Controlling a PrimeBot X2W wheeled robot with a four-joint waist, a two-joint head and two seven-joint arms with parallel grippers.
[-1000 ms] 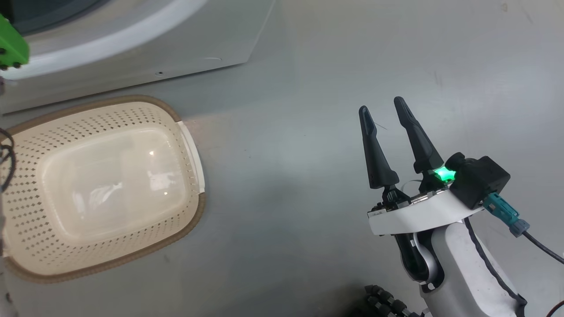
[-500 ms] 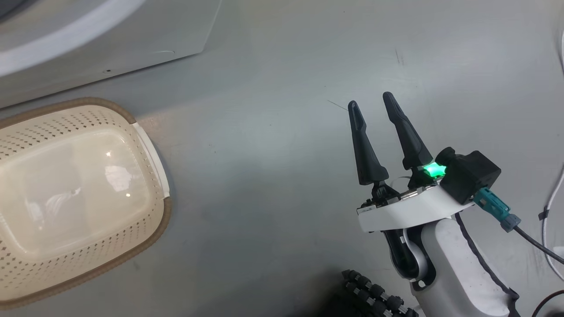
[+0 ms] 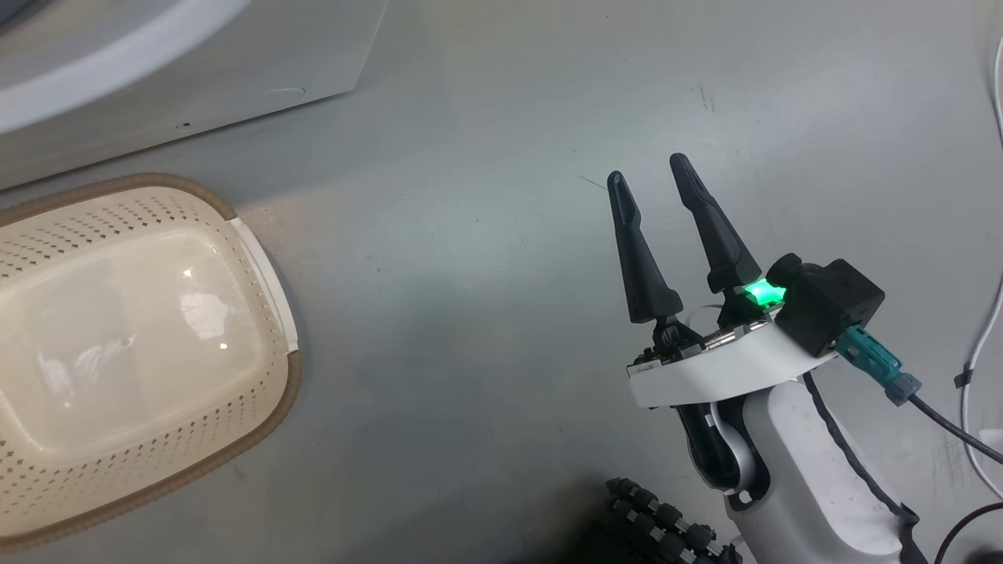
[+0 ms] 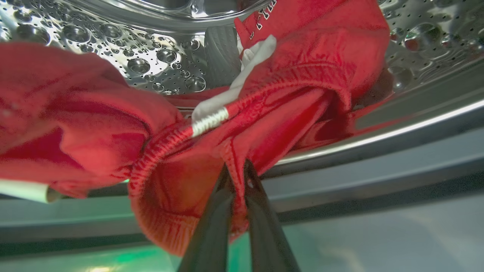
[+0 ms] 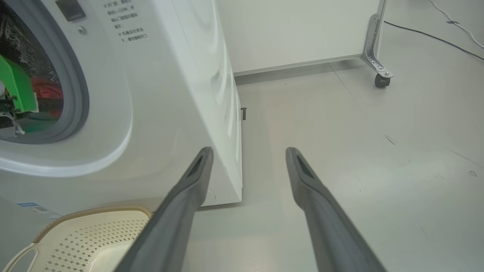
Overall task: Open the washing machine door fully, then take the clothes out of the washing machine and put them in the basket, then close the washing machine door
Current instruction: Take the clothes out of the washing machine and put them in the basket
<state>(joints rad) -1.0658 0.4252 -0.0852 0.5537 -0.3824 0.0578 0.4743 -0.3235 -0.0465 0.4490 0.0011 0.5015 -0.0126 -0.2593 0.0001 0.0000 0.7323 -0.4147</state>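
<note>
this looks like a lab or a test room, not a home. the washing machine stands on a bare grey floor, near it is a white partition panel on a caster wheel, and a dark cable runs over the floor.

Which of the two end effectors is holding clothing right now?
The left end effector: it is pinched shut on a fold of the red garment in the drum. The right end effector stands open above the floor, holding nothing.
</note>
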